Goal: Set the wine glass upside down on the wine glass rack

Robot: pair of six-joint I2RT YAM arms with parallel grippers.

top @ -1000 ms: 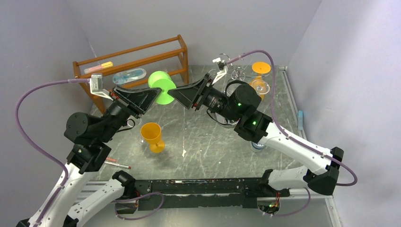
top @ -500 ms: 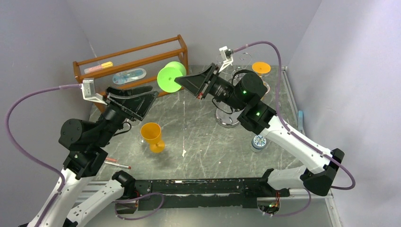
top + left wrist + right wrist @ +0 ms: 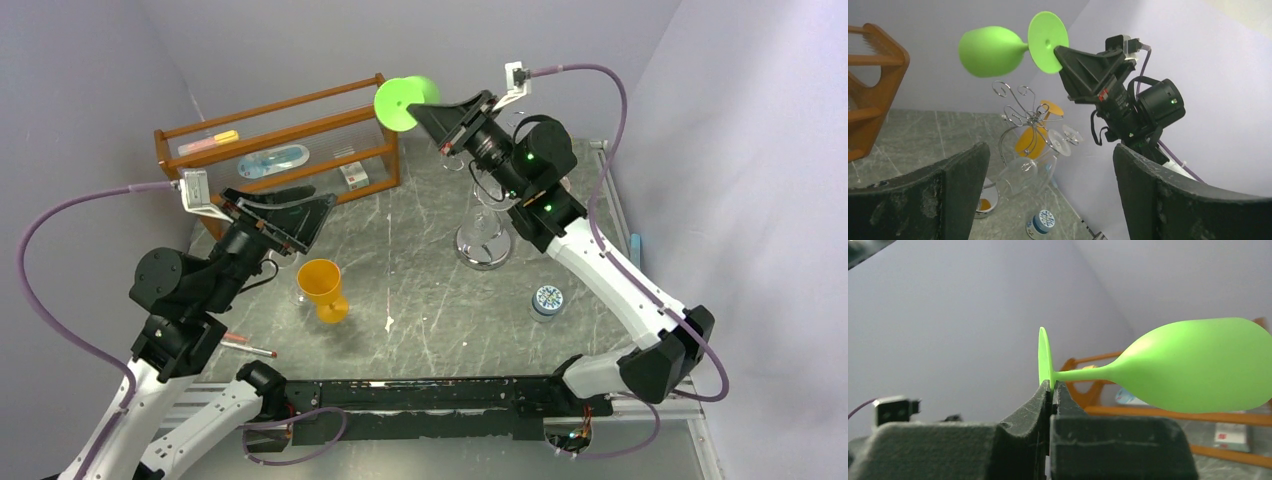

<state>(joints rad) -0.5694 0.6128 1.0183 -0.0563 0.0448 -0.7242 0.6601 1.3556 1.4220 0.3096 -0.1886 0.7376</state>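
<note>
1. The left gripper [image 3: 305, 205], at the middle left of the top view, has its jaws spread wide and grasps nothing.
2. An orange wine glass [image 3: 322, 287] stands on the table [image 3: 420, 300], just below that gripper in the frame.
3. The wine glass rack [image 3: 1023, 112] stands right of the middle. A hanging orange glass [image 3: 1029, 141] and a hanging clear glass [image 3: 1020, 172] are on it, bowls down.
4. The right gripper [image 3: 425, 108], at the top middle, is clenched on the green wine glass [image 3: 397, 100]. It pinches only the thin edge of the round foot. The glass is up in the air, lying sideways. It is higher than the rack, still to the left of it, and does not touch it.
5. The wooden shelf [image 3: 290, 130] is at the upper left, at the back.
6. What could go wrong: the pinch is small and the bowl sticks far out. So the glass may swing or slip when it is turned bowl down. The foot must slide between the wire arms. A miss could bump the hanging glasses or tip the rack.
</note>
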